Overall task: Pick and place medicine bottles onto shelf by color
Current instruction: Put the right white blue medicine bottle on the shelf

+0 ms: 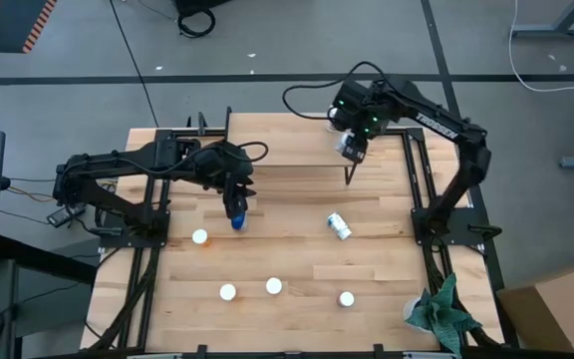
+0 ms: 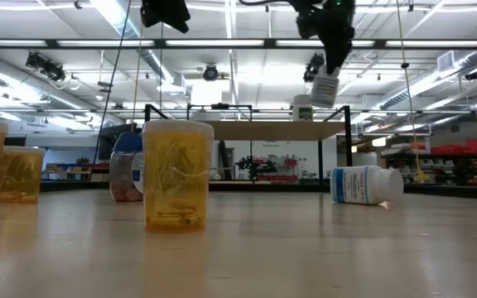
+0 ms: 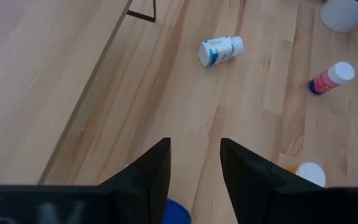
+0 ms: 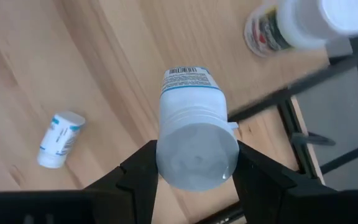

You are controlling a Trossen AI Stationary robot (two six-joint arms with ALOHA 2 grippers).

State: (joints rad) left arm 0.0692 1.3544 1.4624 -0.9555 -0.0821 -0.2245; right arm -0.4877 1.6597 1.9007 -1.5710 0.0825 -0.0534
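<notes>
My right gripper (image 1: 350,148) is shut on a white bottle (image 4: 191,118) above the right end of the shelf (image 2: 255,130), a light-wood board on black legs at the table's far side. Another white-capped bottle (image 2: 303,108) stands on the shelf. My left gripper (image 3: 194,168) is open and empty, well above a blue-topped bottle (image 1: 237,217) that stands on the table left of centre. A white bottle (image 1: 339,225) lies on its side right of centre. Several white-capped bottles (image 1: 227,292) stand nearer the front edge. My right gripper pinches the white bottle's cap end (image 4: 166,158) between its two fingers, one on each side. The fingers come from above, pointing down. The bottle hangs below them (image 2: 325,85), cap up and labelled body down, slightly tilted, clear of the shelf.
Orange bottles (image 2: 176,174) stand near the front in the low view. A pink bottle (image 3: 328,78) and an orange one (image 3: 309,174) show in the left wrist view. A green crumpled thing (image 1: 446,314) lies at the near right corner. Black frame rails (image 1: 422,189) run along both table sides.
</notes>
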